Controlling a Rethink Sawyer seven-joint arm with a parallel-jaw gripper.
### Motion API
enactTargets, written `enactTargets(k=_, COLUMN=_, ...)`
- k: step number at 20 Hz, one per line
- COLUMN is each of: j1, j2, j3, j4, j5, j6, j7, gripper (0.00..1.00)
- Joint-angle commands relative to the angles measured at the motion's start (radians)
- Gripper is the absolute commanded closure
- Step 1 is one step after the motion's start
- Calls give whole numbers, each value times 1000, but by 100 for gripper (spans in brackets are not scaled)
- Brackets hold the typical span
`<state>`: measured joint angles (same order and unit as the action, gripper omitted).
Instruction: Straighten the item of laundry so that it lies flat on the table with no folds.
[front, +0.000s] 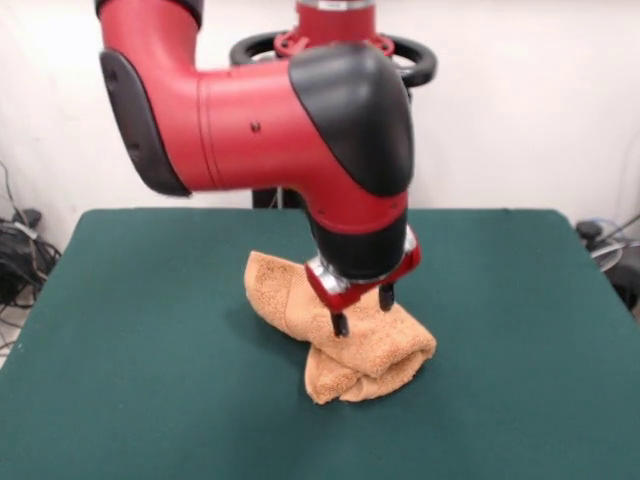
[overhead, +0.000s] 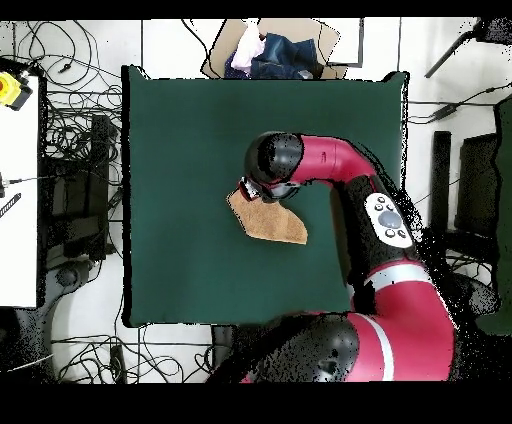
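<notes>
Terry towel (front: 340, 340) folded on table (front: 150, 330); pincer (front: 362, 310) spread apart, empty, above it.

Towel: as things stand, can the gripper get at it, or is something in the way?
Probably yes. The gripper hangs directly over the folded towel with fingers open and tips above the cloth. Nothing else sits on the table near it.

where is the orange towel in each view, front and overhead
Front view: the towel lies bunched just right of centre on the green table, under the gripper.
Overhead view: the towel sits near the table's middle, partly hidden by the arm.
Shared landmark: the red arm's black wrist above it.
</notes>
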<state>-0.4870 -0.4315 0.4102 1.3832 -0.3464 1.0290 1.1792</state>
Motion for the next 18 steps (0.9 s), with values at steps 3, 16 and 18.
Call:
enactTargets(k=3, j1=34, j2=187, j3=-65, j4=-56, j5=-113, j6=-208, j7=122, gripper=0)
enactTargets(k=16, j1=66, j2=270, j3=-98, j4=-137, j5=-127, j6=-266, j7=136, gripper=0)
enactTargets(k=18, j1=71, j2=269, j3=-102, j4=-142, j5=-125, j6=-261, j7=137, gripper=0)
